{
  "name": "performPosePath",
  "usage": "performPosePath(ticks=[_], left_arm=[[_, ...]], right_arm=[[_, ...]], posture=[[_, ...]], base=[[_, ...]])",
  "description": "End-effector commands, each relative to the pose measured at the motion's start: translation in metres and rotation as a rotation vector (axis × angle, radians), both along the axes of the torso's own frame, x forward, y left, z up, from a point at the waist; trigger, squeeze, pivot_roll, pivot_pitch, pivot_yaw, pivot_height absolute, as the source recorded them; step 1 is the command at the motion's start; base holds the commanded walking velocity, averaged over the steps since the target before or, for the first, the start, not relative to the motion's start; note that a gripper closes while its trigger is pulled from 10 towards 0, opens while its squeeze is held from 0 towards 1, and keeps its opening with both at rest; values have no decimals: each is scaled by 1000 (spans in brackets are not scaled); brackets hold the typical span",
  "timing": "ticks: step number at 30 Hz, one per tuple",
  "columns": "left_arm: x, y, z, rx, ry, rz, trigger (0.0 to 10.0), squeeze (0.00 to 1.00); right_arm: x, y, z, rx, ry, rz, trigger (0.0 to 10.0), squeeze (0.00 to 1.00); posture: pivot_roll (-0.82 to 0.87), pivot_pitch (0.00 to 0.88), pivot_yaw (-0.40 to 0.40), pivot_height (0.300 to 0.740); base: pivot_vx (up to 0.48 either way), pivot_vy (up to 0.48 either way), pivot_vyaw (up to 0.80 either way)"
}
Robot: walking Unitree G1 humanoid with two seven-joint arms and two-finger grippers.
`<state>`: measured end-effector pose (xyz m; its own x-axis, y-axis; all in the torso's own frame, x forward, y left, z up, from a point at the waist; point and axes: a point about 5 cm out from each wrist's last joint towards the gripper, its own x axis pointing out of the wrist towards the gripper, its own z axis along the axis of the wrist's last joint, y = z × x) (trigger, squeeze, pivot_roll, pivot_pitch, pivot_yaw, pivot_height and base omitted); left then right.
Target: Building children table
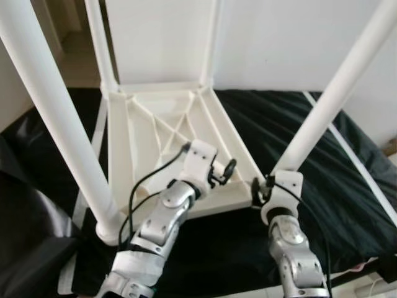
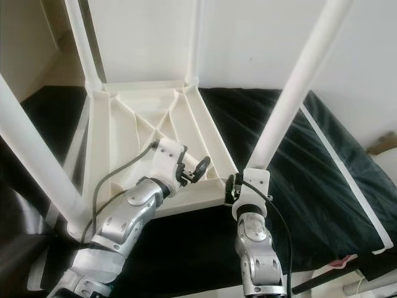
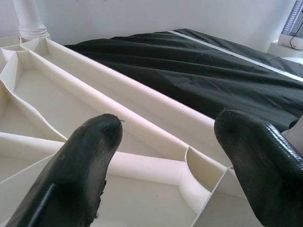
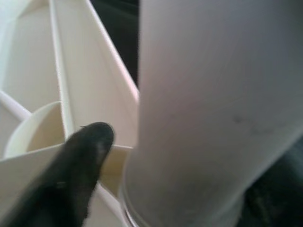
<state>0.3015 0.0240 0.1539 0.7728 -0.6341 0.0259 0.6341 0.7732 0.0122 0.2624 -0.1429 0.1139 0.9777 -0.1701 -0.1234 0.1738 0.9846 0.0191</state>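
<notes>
White plastic makes up the upside-down children's table top, which lies ribbed side up on a black cloth spread over the surface before the robot. Four white legs rise from its corners: the near-left leg at about 9 o'clock, the near-right leg at about 3 o'clock, and the far-left leg and far-right leg toward 12 o'clock against a pale wall.

At about 6 o'clock, the left gripper hangs over the near part of the ribbed underside, just beside the near edge rail. Its black fingers stand well apart with nothing between them; in the left wrist view they frame a curved corner socket and the long side rail, with the cloth beyond.

The right gripper sits at the near-right corner, at about 5 o'clock, against the foot of the near-right leg. In the right wrist view one black finger lies beside that leg's base, with the leg filling the other side; whether the jaws clamp the leg cannot be told.
</notes>
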Motion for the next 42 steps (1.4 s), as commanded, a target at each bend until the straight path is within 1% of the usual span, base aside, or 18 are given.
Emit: performPosePath(ticks=[1, 5, 7, 12, 13, 14, 16, 18, 21, 24, 25, 27, 28, 30, 31, 34, 39, 42], left_arm=[[-1, -2, 1, 11, 2, -34, 10000, 0], [-1, -2, 2, 9, -1, -32, 10000, 0], [-1, -2, 3, 8, -3, -36, 10000, 0], [-1, -2, 4, 9, -4, -37, 10000, 0], [-1, -2, 4, 11, -5, -37, 10000, 0], [0, -2, 4, 11, -5, -37, 10000, 0], [-1, -2, 4, 12, -8, -50, 10000, 0], [-1, -2, 4, 12, -8, -50, 10000, 0], [-5, -3, 4, 17, -12, -81, 10000, 0], [-7, -2, 2, 25, -7, -86, 10000, 0], [-7, -2, 2, 25, -6, -91, 10000, 0], [-7, -2, 2, 25, -6, -91, 10000, 0], [-8, -4, 2, 29, -8, -103, 10000, 0], [-8, -4, 2, 29, -8, -103, 10000, 0], [-8, -5, 3, 30, -9, -109, 10000, 0], [-9, -6, 3, 31, -8, -112, 10000, 0], [-10, -7, 3, 33, -7, -114, 10000, 0], [-10, -7, 4, 29, -12, -125, 10000, 0]], right_arm=[[-1, 1, 1, 13, -10, 10, 10000, 1000], [-2, -3, 10, -20, -77, 50, 10000, 1000], [-6, -8, 15, -79, -134, 97, 10000, 1000], [-9, -13, 15, -74, -138, 105, 10000, 1000], [-12, -20, 14, -77, -140, 112, 10000, 1000], [-17, -31, 13, -80, -147, 162, 10000, 0], [-23, -44, 14, -95, -155, 262, 10000, 0], [-23, -44, 14, -95, -155, 262, 10000, 0], [-27, -51, 15, -121, -140, 417, 10000, 0], [-22, -53, 20, -79, -127, 518, 10000, 0], [-19, -53, 21, -113, -123, 558, 10000, 0], [-19, -53, 21, -113, -123, 558, 10000, 0], [-13, -54, 23, -156, -116, 633, 10000, 0], [-13, -54, 23, -156, -116, 633, 10000, 0], [-9, -55, 25, -173, -112, 684, 10000, 0], [-4, -56, 26, -202, -105, 733, 10000, 0], [-2, -57, 24, -208, -92, 757, 10000, 0], [5, -58, 20, -230, -76, 777, 10000, 0]], posture=[[35, 25, -82, 740], [37, 26, -82, 740], [38, 27, -81, 740], [40, 29, -82, 740], [40, 30, -85, 740], [37, 32, -85, 740], [37, 32, -86, 740], [37, 32, -86, 740], [33, 35, -80, 740], [27, 38, -73, 740], [23, 37, -70, 740], [23, 37, -70, 740], [19, 41, -67, 740], [19, 41, -67, 740], [18, 42, -65, 740], [22, 43, -66, 740], [25, 40, -65, 740], [27, 35, -69, 740]], base=[[0, 0, 0], [0, 0, 0], [0, 0, 0], [0, 0, 0], [0, 0, 0], [0, 0, 0], [0, 0, 0], [0, 0, 0], [0, 0, 0], [0, 0, 0], [0, 0, 0], [0, 0, 0], [0, 0, 0], [0, 0, 0], [0, 0, 0], [0, 0, 0], [0, 0, 0], [0, 0, 0]])
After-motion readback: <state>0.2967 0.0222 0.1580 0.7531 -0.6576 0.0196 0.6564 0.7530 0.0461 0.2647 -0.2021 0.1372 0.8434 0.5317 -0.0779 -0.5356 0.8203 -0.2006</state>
